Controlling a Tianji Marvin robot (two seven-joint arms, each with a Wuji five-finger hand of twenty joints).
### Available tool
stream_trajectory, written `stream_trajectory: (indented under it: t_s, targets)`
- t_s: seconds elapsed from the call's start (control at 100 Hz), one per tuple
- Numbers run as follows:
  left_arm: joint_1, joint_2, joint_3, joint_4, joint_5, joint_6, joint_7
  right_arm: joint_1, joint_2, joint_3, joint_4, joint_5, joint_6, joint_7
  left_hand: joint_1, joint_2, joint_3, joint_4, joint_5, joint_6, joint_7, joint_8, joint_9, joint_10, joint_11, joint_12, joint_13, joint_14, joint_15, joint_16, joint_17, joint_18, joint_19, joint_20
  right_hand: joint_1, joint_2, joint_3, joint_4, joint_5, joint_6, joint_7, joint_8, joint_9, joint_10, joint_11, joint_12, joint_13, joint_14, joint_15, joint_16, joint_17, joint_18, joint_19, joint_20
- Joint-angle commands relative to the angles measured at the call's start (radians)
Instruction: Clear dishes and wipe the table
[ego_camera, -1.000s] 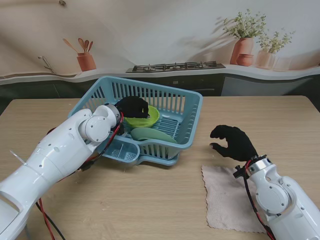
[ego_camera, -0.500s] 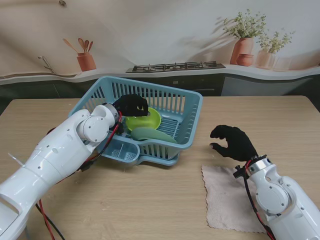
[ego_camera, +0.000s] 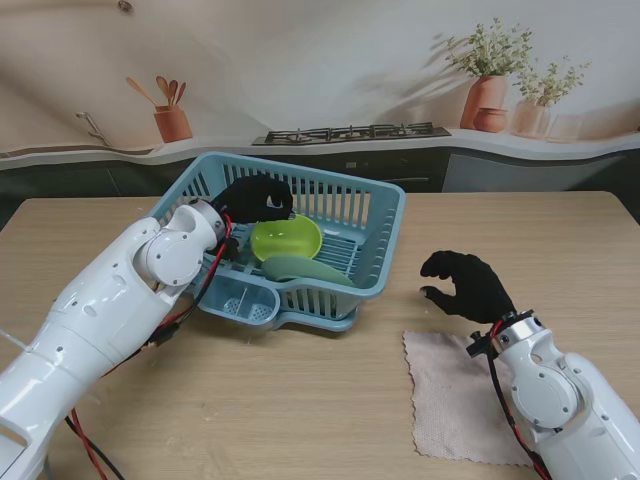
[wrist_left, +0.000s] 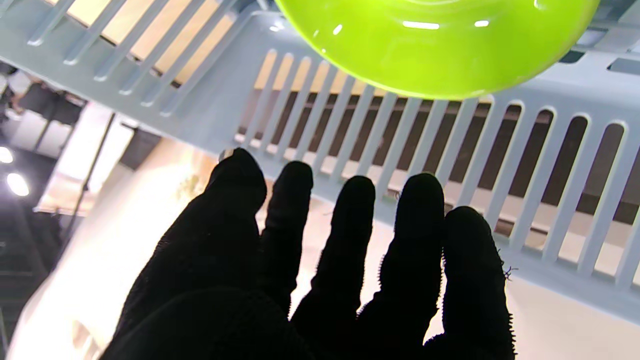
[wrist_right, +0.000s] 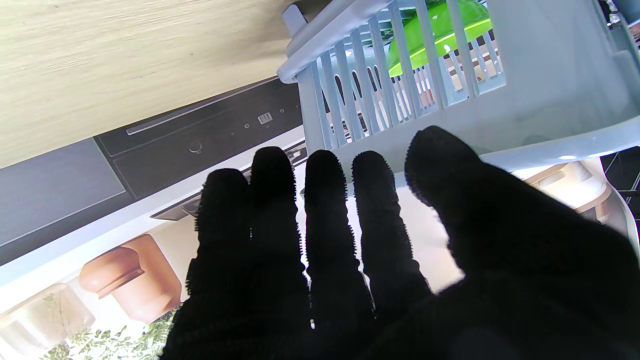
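A: Stand view: what is the left hand (ego_camera: 258, 197) doing?
B: It is hovering over the far left part of the blue dish basket (ego_camera: 388, 232), fingers loosely curled and holding nothing. The lime-green bowl (ego_camera: 286, 240) is sitting inside the basket just to the right of that hand, and a pale green dish (ego_camera: 305, 269) is lying beside the bowl, nearer to me.

A: And the right hand (ego_camera: 466, 283)?
B: It is hanging over the bare wooden table (ego_camera: 320, 400), right of the basket and apart from it, fingers spread and bent, grasping nothing. A beige cloth (ego_camera: 455, 395) is lying flat on the table nearer to me than that hand, partly under the right forearm.

A: Left wrist view: what is showing?
B: The left hand (wrist_left: 320, 280) is showing all five gloved fingers (wrist_left: 417, 240) extended side by side, with nothing between them. The slotted wall of the basket (wrist_left: 450, 150) is running beyond the fingertips, and the glossy inside of the bowl (wrist_left: 435, 45) is filling the area past it.

A: Right wrist view?
B: The right hand (wrist_right: 360, 270) is lying open, four fingers (wrist_right: 325, 220) together and the thumb set apart, empty. The basket (wrist_right: 540, 85) is standing beyond the fingertips, the bowl (wrist_right: 440, 32) showing green through its slats. Wood-grain table (wrist_right: 125, 60) is lying beside it.
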Motion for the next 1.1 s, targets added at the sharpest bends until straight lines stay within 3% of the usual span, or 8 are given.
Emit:
stream_trajectory:
  t_s: [0.0, 0.05, 0.22, 0.43, 0.67, 0.88, 1.09]
  targets:
    - [0.003, 0.012, -0.011, -0.022, 0.003, -0.013, -0.008, -0.006, 0.000, 0.001, -0.003, -0.005, -0.006, 0.014, 0.073, 0.028, -0.035, 0.032, -0.032, -0.025, 0.053, 0.023, 0.022, -0.005, 0.039, 0.032, 0.029, 0.009, 0.049, 0.033, 0.028, 0.008, 0.054, 0.040, 0.041, 0.009, -0.019, -0.028, -0.020, -0.011, 0.021, -0.015, 0.001, -0.004, -0.001, -0.013, -0.003, 0.009, -0.007, -0.010, -0.005, -0.013, -0.002, -0.001]
    - [0.012, 0.015, -0.025, -0.034, 0.008, -0.025, -0.011, -0.005, 0.001, 0.001, -0.003, -0.005, -0.007, 0.016, 0.104, 0.033, -0.035, 0.033, -0.032, -0.033, 0.103, 0.051, 0.039, -0.001, 0.086, 0.054, 0.056, 0.019, 0.105, 0.064, 0.070, 0.025, 0.074, 0.054, 0.047, 0.009, -0.021, -0.029, -0.021, -0.012, 0.025, -0.017, 0.002, -0.003, -0.001, -0.013, -0.003, 0.009, -0.007, -0.010, -0.005, -0.012, -0.002, -0.001]
    - [0.048, 0.028, -0.086, -0.080, 0.034, -0.076, -0.020, -0.005, 0.001, 0.000, -0.003, -0.002, -0.010, 0.018, 0.203, 0.062, -0.063, 0.043, -0.050, -0.041, 0.222, 0.125, 0.064, 0.028, 0.207, 0.118, 0.142, -0.002, 0.278, 0.176, 0.206, 0.064, 0.145, 0.109, 0.054, 0.013, -0.030, -0.028, -0.023, -0.012, 0.036, -0.030, 0.003, -0.004, -0.002, -0.013, -0.003, 0.009, -0.008, -0.010, -0.005, -0.013, -0.002, -0.003]
    - [0.100, 0.048, -0.170, -0.146, 0.048, -0.130, -0.064, -0.008, 0.001, 0.002, -0.003, -0.004, -0.012, 0.018, 0.222, 0.091, -0.103, 0.046, -0.073, -0.018, 0.263, 0.189, 0.063, 0.060, 0.340, 0.171, 0.212, -0.041, 0.479, 0.321, 0.289, 0.054, 0.226, 0.203, 0.055, 0.011, -0.032, -0.027, -0.022, -0.012, 0.039, -0.033, 0.004, -0.004, -0.002, -0.013, -0.002, 0.009, -0.009, -0.011, -0.006, -0.012, -0.002, -0.003]
    - [0.173, 0.068, -0.272, -0.215, 0.084, -0.199, -0.095, -0.016, 0.002, 0.008, -0.002, -0.010, -0.013, 0.018, 0.238, 0.107, -0.129, 0.047, -0.072, -0.009, 0.281, 0.235, 0.080, 0.073, 0.371, 0.192, 0.248, -0.048, 0.524, 0.361, 0.319, 0.062, 0.247, 0.253, 0.059, 0.009, -0.033, -0.028, -0.021, -0.016, 0.044, -0.035, 0.007, -0.005, -0.002, -0.013, 0.000, 0.010, -0.009, -0.011, -0.004, -0.011, -0.001, -0.003]
    - [0.243, 0.081, -0.367, -0.265, 0.124, -0.256, -0.107, -0.024, 0.003, 0.014, -0.002, -0.016, -0.010, 0.021, 0.248, 0.133, -0.164, 0.050, -0.093, -0.018, 0.296, 0.300, 0.077, 0.075, 0.404, 0.237, 0.268, -0.081, 0.606, 0.410, 0.347, 0.043, 0.293, 0.319, 0.063, 0.007, -0.033, -0.028, -0.021, -0.014, 0.047, -0.038, 0.007, -0.003, -0.001, -0.013, 0.000, 0.011, -0.008, -0.011, -0.005, -0.009, 0.000, -0.003]
    - [0.311, 0.088, -0.461, -0.306, 0.164, -0.326, -0.096, -0.033, 0.006, 0.022, -0.003, -0.024, -0.010, 0.027, 0.256, 0.134, -0.171, 0.052, -0.091, -0.018, 0.303, 0.315, 0.079, 0.077, 0.408, 0.249, 0.272, -0.083, 0.614, 0.417, 0.347, 0.041, 0.295, 0.334, 0.069, 0.005, -0.032, -0.028, -0.020, -0.017, 0.054, -0.037, 0.012, -0.004, 0.001, -0.012, 0.004, 0.010, -0.006, -0.010, -0.002, -0.007, 0.003, -0.003]
